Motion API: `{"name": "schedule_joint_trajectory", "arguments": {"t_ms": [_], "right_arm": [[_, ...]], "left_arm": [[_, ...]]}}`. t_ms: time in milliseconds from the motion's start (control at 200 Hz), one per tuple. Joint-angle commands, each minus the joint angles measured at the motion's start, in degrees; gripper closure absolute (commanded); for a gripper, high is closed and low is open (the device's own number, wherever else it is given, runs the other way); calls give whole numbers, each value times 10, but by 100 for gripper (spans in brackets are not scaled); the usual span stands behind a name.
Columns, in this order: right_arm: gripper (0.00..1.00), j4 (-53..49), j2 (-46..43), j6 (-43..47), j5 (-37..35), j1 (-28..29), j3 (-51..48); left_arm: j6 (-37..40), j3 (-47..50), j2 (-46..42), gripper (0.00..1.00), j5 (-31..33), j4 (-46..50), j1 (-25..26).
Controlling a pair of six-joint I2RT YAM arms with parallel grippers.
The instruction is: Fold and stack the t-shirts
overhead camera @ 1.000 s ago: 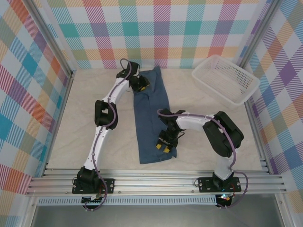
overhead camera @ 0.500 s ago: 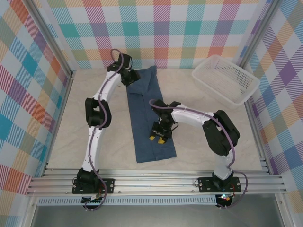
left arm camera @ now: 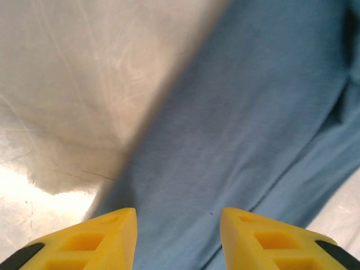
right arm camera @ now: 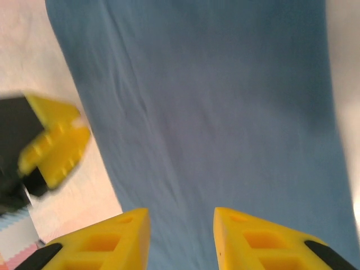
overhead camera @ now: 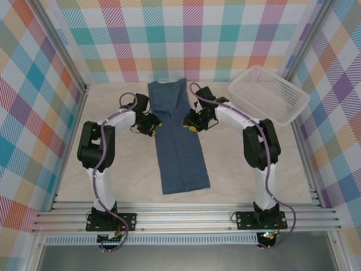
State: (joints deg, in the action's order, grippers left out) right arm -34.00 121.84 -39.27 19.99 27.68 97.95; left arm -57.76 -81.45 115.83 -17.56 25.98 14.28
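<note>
The dark navy t-shirt (overhead camera: pixel 179 147) lies folded into a long narrow strip running from the back wall toward the front rail. My left gripper (overhead camera: pixel 153 125) sits low at the strip's left edge, open, with blue cloth (left arm camera: pixel 236 124) under and between its yellow fingers (left arm camera: pixel 107 239). Opposite it, my right gripper (overhead camera: pixel 190 124) stands open at the strip's right edge, its fingers (right arm camera: pixel 256 239) over the cloth (right arm camera: pixel 214 101) and holding nothing. The right wrist view also catches the left gripper's yellow fingertip (right arm camera: pixel 53 146) across the strip.
A white mesh basket (overhead camera: pixel 269 93) stands at the back right, near the corner post. Bare beige tabletop (overhead camera: pixel 107 164) lies on both sides of the strip. Checked walls close in the back and sides.
The left gripper came from the shirt's far end to its left edge. The right gripper moved from the near part up to the right edge. The strip now lies straighter.
</note>
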Motion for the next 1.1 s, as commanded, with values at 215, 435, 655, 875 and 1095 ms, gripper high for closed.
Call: {"name": "schedule_joint_trajectory", "arguments": {"t_ms": [215,435,655,875,1095], "right_arm": [[70,21,158,37,44,-24,194],[71,-28,241,20,16,-35,288],[71,-90,261,-14,-23,-50,291],[71,-68,186,-53,-60,-64,154],[70,-42,158,-63,-59,-82,97]], "left_arm": [[-58,-104,67,59,23,-48,5],[-41,-196,130,60,28,-22,5],[-10,-282,206,61,-6,19,9],[15,-303,235,63,-34,27,31],[18,-304,244,64,-34,29,46]]}}
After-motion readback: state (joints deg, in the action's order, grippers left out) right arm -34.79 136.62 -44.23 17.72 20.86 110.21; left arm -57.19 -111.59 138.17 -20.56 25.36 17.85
